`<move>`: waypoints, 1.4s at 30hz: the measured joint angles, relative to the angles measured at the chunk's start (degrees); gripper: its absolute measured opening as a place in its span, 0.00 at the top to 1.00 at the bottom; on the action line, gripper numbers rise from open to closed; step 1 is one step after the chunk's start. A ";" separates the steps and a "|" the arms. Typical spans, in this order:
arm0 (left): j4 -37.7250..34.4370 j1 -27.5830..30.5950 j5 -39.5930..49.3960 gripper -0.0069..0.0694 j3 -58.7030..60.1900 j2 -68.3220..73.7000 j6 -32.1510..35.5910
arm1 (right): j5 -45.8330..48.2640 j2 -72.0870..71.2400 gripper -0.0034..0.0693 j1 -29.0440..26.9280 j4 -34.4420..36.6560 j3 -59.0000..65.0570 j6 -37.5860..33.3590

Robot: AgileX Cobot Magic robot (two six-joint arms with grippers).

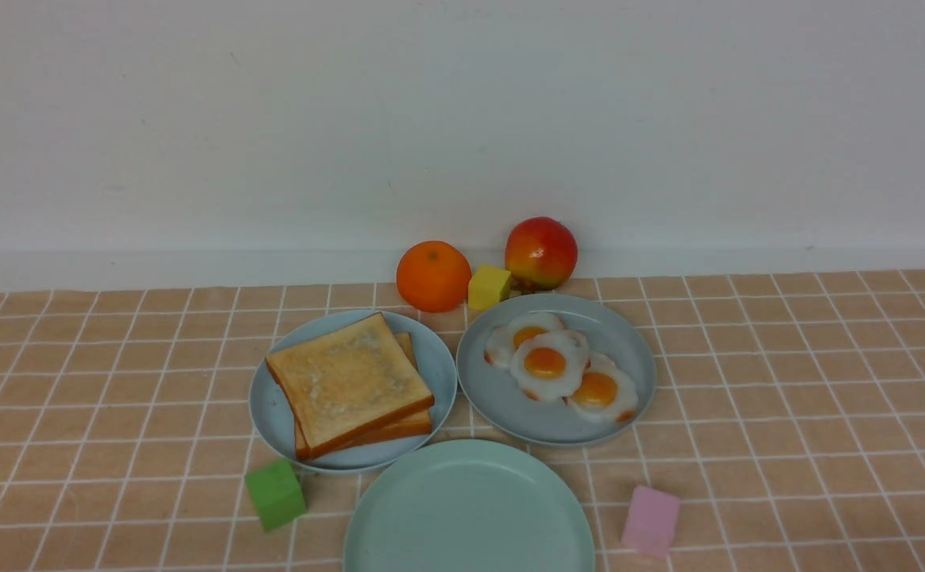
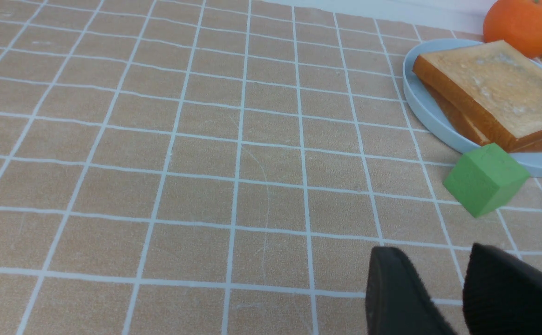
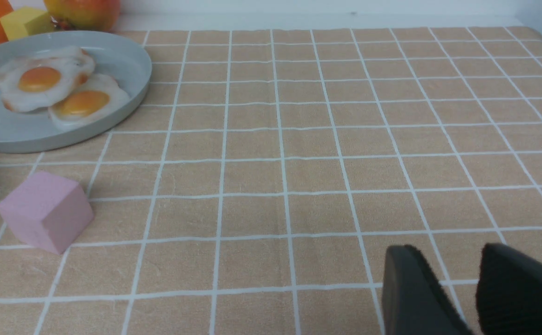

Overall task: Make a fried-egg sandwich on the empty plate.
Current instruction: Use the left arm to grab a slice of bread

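Left pincer (image 2: 434, 255) hangs low over the tabletop (image 2: 159, 163), its black fingers (image 2: 392, 288) a little apart with nothing between them. The right pincer (image 3: 450, 253) is likewise slightly spread and holds nothing, with the pink cube (image 3: 45, 211) off to one side of it.

The mint plate (image 1: 469, 508) lies bare at the near edge, in the middle, between the green cube (image 1: 275, 493) on its left and the pink cube on its right. Behind it to the left, the blue plate (image 1: 262, 405) carries two toast slices (image 1: 349, 381), stacked with the top one skewed. Behind it to the right, the grey plate (image 1: 502, 409) holds three eggs (image 1: 548, 364) overlapping in a row. The two rear plates sit just beside each other, and both come close to the mint plate's far rim; whether they touch it I cannot tell. The green cube sits just beside the blue plate's near rim. Near the wall stand an orange (image 1: 433, 276), a yellow cube (image 1: 489, 287) and a red-yellow fruit (image 1: 540, 252).
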 joint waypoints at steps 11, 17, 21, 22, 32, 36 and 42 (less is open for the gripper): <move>0.33 0.00 0.00 0.60 0.00 0.00 0.00 | 0.00 0.00 0.62 0.00 0.00 0.00 0.00; 1.51 0.00 -2.53 0.60 0.02 0.00 0.00 | -2.26 0.00 0.62 0.00 1.24 0.37 0.00; 1.53 0.00 -10.01 0.60 0.06 0.00 0.00 | -10.16 0.00 0.62 0.00 3.22 0.70 0.00; 1.53 0.00 -13.42 0.60 0.06 0.00 0.00 | -13.80 0.00 0.62 0.00 3.64 0.70 0.00; 1.07 0.00 -21.77 0.60 0.06 0.00 -0.81 | -27.42 0.00 0.62 0.00 4.25 0.70 0.00; 0.60 0.00 -22.94 0.60 0.08 0.00 -0.84 | -27.84 0.00 0.62 0.00 4.31 0.70 0.00; -10.64 0.00 -37.98 0.60 0.08 0.00 -14.72 | -41.11 0.00 0.62 0.00 9.30 0.70 10.48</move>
